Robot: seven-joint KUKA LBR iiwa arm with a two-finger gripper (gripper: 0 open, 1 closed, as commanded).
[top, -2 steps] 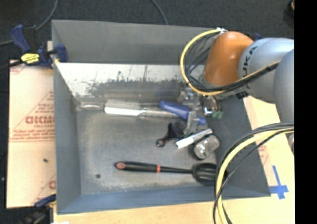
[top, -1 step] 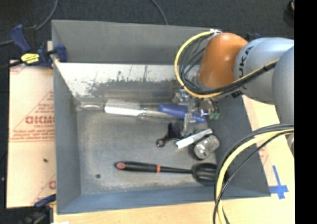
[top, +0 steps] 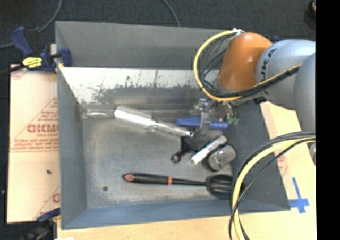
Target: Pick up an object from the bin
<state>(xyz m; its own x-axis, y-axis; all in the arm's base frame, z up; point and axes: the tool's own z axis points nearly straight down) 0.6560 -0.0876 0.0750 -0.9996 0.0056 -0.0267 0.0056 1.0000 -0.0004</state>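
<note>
1. A cable loop [top: 240, 191] from the arm hangs across the bin's [top: 71, 170] near right corner, cut off at the picture's lower edge.
2. A black slotted spoon [top: 175, 181] with an orange band lies flat along the near wall.
3. Behind its head, a grey round lump [top: 224, 157], a white bar [top: 208, 150] and a black brush [top: 197, 140] lie heaped together, touching; what the lump is I cannot make out.
4. A silver-handled tool [top: 139, 119] lies slantwise mid-bin.
5. The gripper [top: 212, 114] hangs low at the far right, over a blue object [top: 189, 122], likely the target. The orange cover [top: 239, 66] shades it; open or closed, I cannot tell.
</note>
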